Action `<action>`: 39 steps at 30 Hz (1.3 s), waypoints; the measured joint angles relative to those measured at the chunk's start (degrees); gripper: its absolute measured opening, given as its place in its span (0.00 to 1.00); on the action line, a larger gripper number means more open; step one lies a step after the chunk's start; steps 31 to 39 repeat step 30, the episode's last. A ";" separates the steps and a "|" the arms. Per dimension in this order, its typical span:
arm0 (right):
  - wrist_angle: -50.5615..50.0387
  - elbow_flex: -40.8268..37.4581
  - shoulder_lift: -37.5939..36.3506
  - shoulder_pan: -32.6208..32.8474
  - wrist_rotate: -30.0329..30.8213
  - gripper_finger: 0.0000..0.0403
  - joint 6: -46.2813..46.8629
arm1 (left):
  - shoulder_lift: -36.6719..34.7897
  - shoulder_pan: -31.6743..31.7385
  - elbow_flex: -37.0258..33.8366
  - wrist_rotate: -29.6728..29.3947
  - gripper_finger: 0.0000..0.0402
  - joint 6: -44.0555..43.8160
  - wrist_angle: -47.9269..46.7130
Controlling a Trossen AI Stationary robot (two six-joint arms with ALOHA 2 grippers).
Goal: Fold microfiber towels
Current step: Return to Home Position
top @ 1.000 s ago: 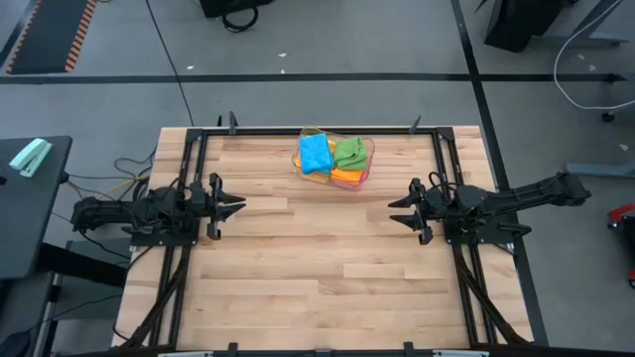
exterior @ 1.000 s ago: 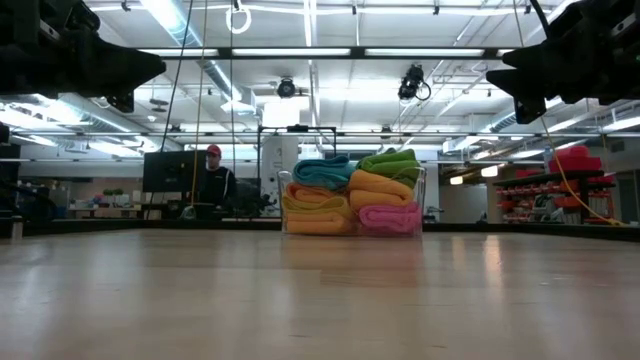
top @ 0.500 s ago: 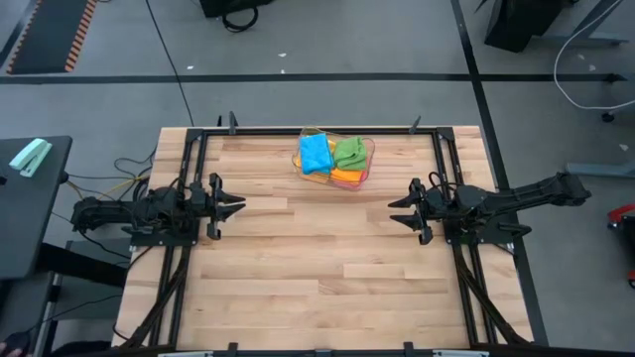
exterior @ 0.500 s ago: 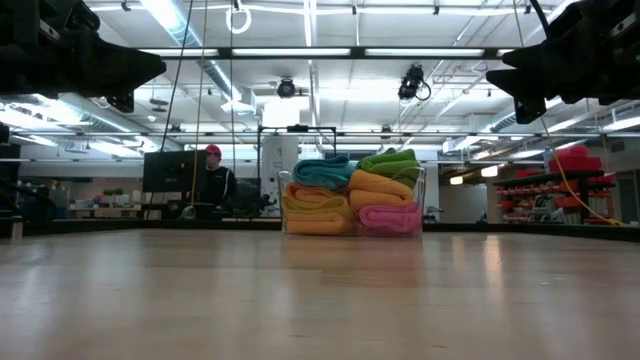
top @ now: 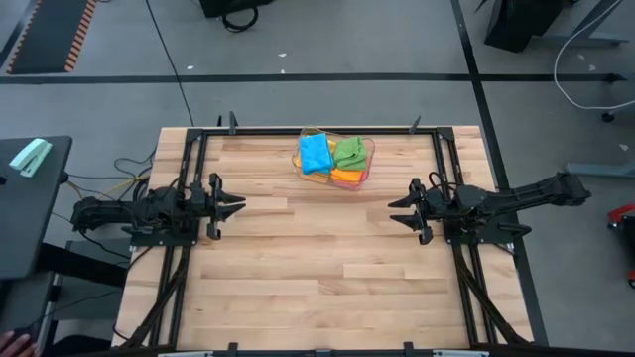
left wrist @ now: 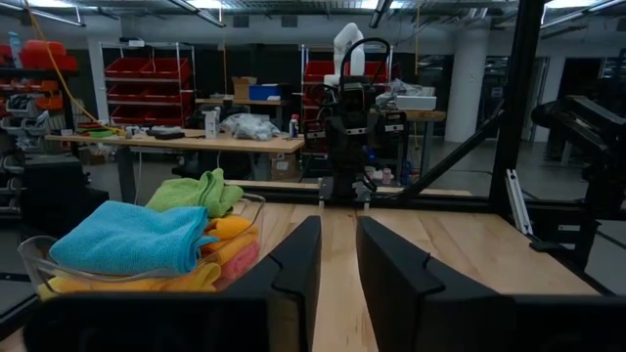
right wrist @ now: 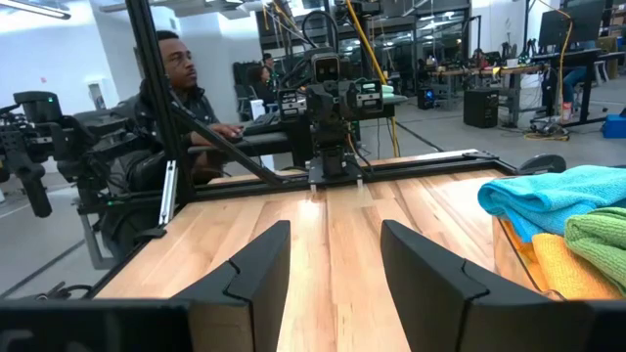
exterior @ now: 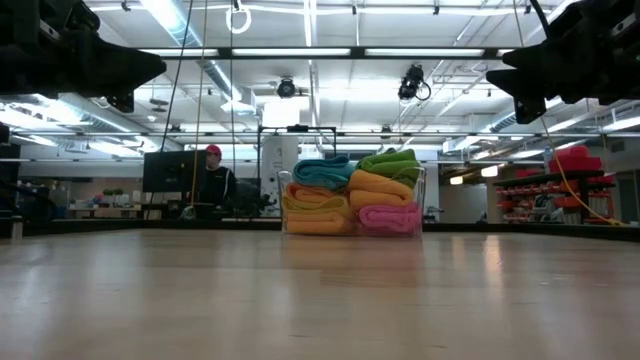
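Folded microfiber towels [top: 317,154] fill the clear tray [top: 370,162] at upper centre. The left gripper [top: 236,206] at mid-left and the right gripper [top: 397,212] at mid-right hover, fingers spread.

Left arm [top: 129,213]: lies low along the left edge of the surface [top: 317,268] and points inward across it.
Left claw [top: 236,206]: held level, raised clear of the surface; fingers [left wrist: 293,279] are parted by a narrow gap with nothing between them.
Right arm [top: 516,203]: mirrors this pose at the right edge, pointing inward.
Right claw [top: 397,212]: level and raised; fingers [right wrist: 256,279] are parted more widely and hold nothing.
Spacing: the claws face each other, well apart.
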 joint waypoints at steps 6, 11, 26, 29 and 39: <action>0.00 0.00 0.00 -0.01 0.02 0.42 0.02 | 0.00 0.00 0.00 0.00 0.18 -0.01 -0.01; 0.00 0.00 0.01 0.00 0.01 0.42 0.02 | 0.00 0.00 0.00 -0.01 0.18 -0.01 0.00; 0.00 0.00 0.00 0.00 0.00 0.42 0.00 | 0.00 0.00 0.00 -0.01 0.18 -0.01 -0.02; 0.00 0.00 0.00 -0.02 0.00 0.42 0.02 | 0.00 0.00 0.00 -0.01 0.19 -0.02 0.00; 0.00 0.00 0.00 -0.02 0.00 0.42 0.02 | 0.00 0.00 0.00 0.01 0.19 -0.02 -0.02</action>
